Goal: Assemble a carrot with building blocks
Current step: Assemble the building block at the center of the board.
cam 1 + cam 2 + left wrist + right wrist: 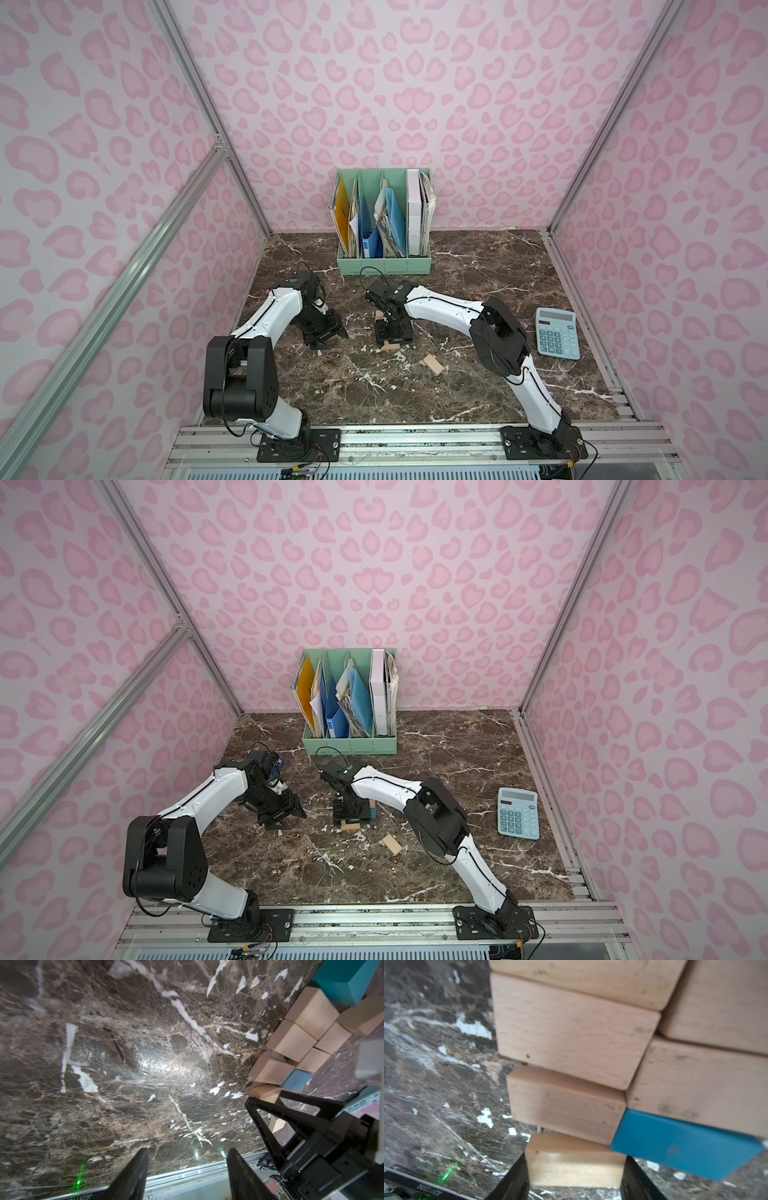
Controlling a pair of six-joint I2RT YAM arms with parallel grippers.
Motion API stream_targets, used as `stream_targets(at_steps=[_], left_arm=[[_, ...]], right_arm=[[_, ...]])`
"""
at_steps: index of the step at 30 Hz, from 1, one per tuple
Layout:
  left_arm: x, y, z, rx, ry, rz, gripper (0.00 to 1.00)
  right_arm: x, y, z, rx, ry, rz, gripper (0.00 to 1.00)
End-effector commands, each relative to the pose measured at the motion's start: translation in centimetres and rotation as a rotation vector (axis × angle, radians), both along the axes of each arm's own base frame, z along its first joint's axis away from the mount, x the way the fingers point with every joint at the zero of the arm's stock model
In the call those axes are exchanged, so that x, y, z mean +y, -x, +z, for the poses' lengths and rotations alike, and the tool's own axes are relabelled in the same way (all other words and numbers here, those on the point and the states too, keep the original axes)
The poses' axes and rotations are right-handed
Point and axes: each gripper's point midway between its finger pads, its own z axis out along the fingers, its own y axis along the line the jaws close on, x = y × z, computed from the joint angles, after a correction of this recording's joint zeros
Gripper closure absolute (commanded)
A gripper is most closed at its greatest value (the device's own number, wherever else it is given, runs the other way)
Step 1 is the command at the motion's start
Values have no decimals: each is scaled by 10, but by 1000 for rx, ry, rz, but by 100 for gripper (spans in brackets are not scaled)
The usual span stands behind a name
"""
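Note:
The carrot (591, 1043) lies flat on the marble: rows of tan wooden blocks narrowing away from a teal rectangle (679, 1142). My right gripper (575, 1167) is shut on a small tan block (571, 1151) at the narrow end, right against the row above it. In both top views the right gripper (392, 332) covers most of the figure. The left wrist view shows the figure from the side, with a teal block (345, 980) at its wide end. My left gripper (188, 1153) is open and empty over bare marble, left of the figure. One tan block (432, 365) lies loose, nearer the front.
A mint file organizer (384, 224) full of folders stands against the back wall. A light blue calculator (557, 332) lies at the right. White crumbs (401, 356) are scattered near the figure. Patterned walls close in three sides.

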Motion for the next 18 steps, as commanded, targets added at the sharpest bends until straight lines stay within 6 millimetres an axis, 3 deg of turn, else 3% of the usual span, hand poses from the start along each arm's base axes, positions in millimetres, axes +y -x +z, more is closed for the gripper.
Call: stream_targets(at_steps=[1,8,12,18], left_arm=[[-3,1,2,9,24,-15,39],[-3,0,0,13,29,-21,40],[-3,0,0,15,33,-23,40],[-3,0,-2,16,36,-25,41]], right_arm=[[-11,0,-5,-1,55,-26,82],[-15,3,-6,4,72,-39,74],[-20,4,-7,0,101,-42,64],[-23,5,-2,-15,114,-51,42]])
